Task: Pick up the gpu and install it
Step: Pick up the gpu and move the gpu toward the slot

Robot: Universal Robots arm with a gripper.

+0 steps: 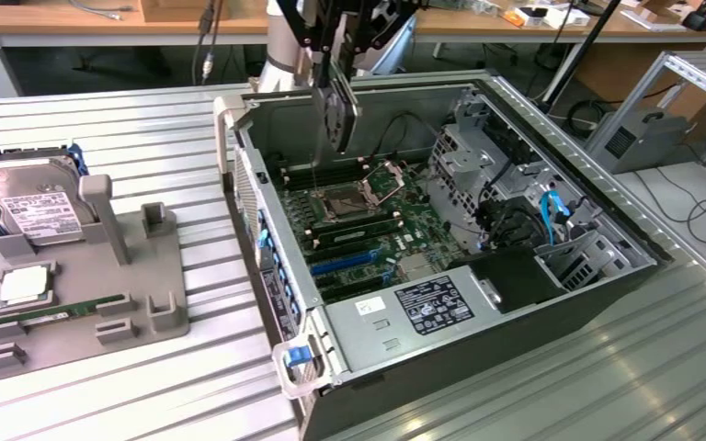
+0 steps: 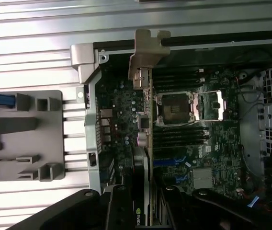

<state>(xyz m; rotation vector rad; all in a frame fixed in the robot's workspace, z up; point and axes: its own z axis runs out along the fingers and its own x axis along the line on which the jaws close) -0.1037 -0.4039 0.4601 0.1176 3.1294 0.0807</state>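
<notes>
While the computer case lies open on the slatted table, its interior holds a motherboard with an uncovered processor socket, dark memory sticks beside that socket, a labelled power supply in one corner and blue cables near the drive cage. Beside the case, at the exterior view's left, a grey holder tray carries a silver hard drive standing upright, a square silver chip lying flat and a green memory stick. The gpu hangs upright over the case's motherboard, not seated, its metal bracket at the end away from the gripper. The gripper is clamped on the gpu's other end, one finger on each face.
</notes>
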